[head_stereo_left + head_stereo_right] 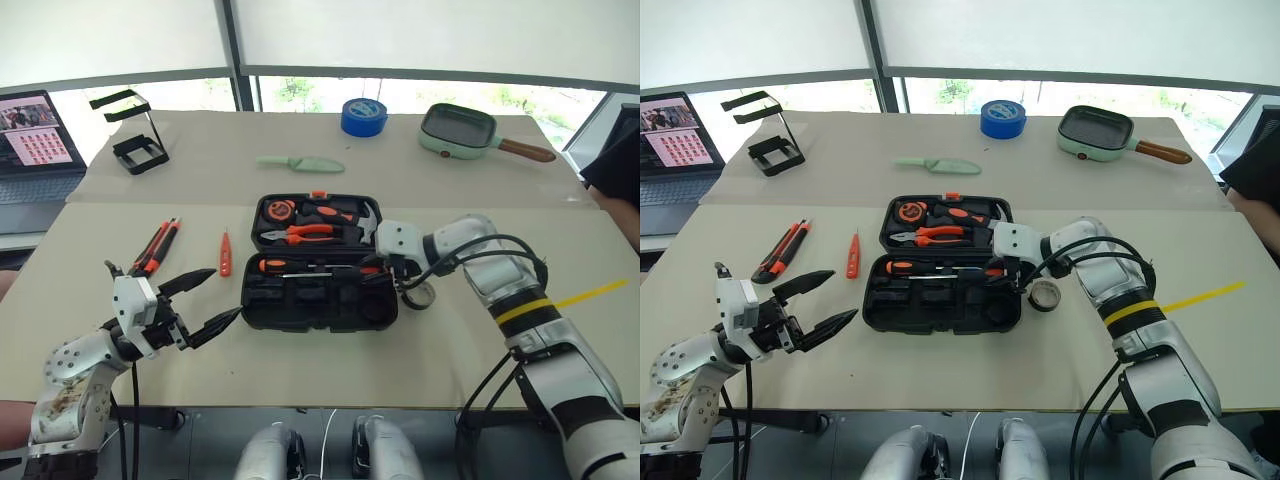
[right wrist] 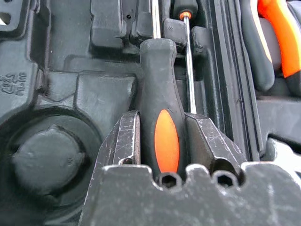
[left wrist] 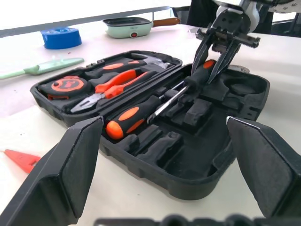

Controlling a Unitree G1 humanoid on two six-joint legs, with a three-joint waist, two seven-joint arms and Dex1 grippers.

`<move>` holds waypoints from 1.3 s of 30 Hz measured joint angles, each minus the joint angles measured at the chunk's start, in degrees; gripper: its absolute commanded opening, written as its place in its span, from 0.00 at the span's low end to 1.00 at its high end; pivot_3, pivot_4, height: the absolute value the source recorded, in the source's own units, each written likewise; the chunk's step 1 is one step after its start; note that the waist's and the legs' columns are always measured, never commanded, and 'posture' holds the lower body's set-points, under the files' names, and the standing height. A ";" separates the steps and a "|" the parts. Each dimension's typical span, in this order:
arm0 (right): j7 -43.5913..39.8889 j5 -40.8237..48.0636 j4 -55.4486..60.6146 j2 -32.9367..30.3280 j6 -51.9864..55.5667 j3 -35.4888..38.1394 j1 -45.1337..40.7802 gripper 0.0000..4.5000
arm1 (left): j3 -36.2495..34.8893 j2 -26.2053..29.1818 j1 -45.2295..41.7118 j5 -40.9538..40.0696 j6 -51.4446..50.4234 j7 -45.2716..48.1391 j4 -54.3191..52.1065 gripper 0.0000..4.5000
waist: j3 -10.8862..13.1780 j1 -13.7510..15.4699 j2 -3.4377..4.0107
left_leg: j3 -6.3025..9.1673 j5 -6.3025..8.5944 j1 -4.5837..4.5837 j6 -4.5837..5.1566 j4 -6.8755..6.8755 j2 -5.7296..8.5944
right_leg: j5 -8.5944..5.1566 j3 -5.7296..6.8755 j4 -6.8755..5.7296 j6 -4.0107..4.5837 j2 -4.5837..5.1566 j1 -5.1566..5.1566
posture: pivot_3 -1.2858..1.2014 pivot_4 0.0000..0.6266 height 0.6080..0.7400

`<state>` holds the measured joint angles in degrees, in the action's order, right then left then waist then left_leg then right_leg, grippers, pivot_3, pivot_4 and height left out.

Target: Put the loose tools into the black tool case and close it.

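The black tool case (image 1: 320, 262) is lying open in the middle of the pale table (image 1: 450, 350), its two halves showing moulded slots; the far half is holding a tape measure (image 1: 278, 211), orange-handled pliers (image 1: 305, 233) and a hammer (image 1: 360, 215), and a small orange latch is showing on its far edge. In the near half one black-and-orange screwdriver (image 3: 141, 113) is lying in its slot, and the right gripper (image 3: 217, 59) is gripping the handle of a second black-and-orange screwdriver (image 2: 162, 136), its two fingers pressing against both sides of the handle just over the slots at the right end of the case. The small dark tape roll (image 1: 1045, 295) is sitting on the table just beside the right end of the case. Left of the case, the slim all-orange screwdriver (image 1: 225, 254) and, farther left, the orange-and-black utility knife (image 1: 157, 246) are lying loose. The left gripper (image 1: 200, 300) is hovering near the case's near-left corner with its jaws standing wide apart and holding nothing.
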<state>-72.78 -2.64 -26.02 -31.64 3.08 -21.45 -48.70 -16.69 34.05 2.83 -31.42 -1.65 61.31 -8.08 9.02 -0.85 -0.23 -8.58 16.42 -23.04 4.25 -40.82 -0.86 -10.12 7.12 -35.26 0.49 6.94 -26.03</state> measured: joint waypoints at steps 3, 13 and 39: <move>0.32 -0.53 -1.15 0.83 0.10 0.04 -0.25 0.46 | 0.01 0.00 0.01 0.43 0.32 -0.09 0.00 1.00 | 0.00 -0.05 0.00 | 0.00 0.00 0.00 -0.01 0.00 0.00 | 0.00 0.00 -0.01 0.01 -0.01 0.00 | 0.52 0.24 1.00; -8.71 6.25 -2.04 -0.23 -2.95 3.44 -1.98 0.88 | -0.01 0.39 -1.14 1.15 1.65 -1.18 0.29 1.00 | 0.01 -0.07 0.00 | -0.01 -0.02 0.00 -0.01 0.01 -0.01 | 0.01 0.00 0.00 0.02 -0.03 -0.01 | 0.52 0.24 1.00; 2.75 4.21 -15.99 13.77 -16.43 6.35 0.36 0.01 | 3.39 4.51 0.97 3.23 -2.22 -1.63 -1.84 1.00 | -0.02 -0.51 0.00 | -0.13 -0.11 0.31 -0.24 0.06 -0.01 | -0.14 -0.13 -0.59 0.25 0.02 -0.05 | 0.52 0.24 1.00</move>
<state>-70.04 1.57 -42.01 -17.86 -13.34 -15.10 -48.34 -13.30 38.56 3.80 -28.19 -3.87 59.68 -9.92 9.00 -1.36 -0.23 -8.71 16.31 -22.73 4.02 -40.76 -0.88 -10.27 6.99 -35.85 0.74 6.96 -26.08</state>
